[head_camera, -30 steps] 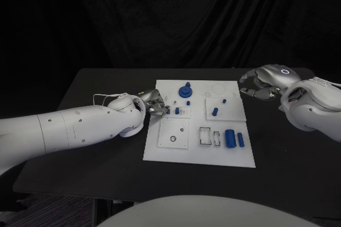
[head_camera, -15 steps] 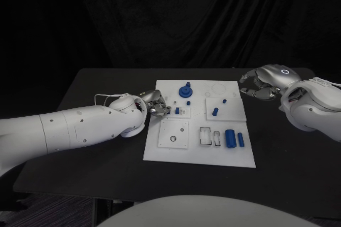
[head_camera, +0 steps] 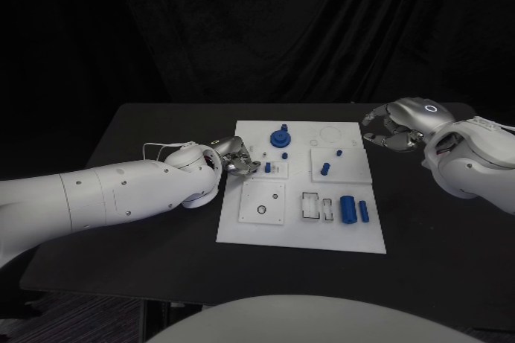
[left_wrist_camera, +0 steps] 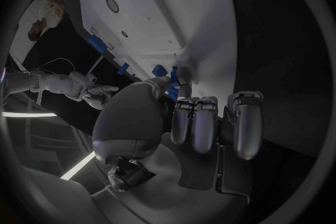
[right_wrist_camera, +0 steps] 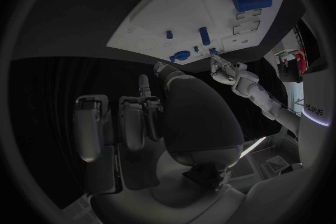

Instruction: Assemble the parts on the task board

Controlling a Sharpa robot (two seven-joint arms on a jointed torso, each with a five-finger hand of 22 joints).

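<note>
black table [head_camera: 140,231] carries white task board [head_camera: 306,235] at centre. left hand [head_camera: 236,161] at board's left edge, fingertips on small blue part [head_camera: 267,167]; head view hides grip, left wrist view shows thumb and finger pinching it [left_wrist_camera: 173,74]. right hand [head_camera: 391,127] off board's far right corner, over table, fingers curled, holding nothing per right wrist view. large blue cylinder [head_camera: 347,208] lies near board's right side, blue gear [head_camera: 281,138] at far end.
</note>
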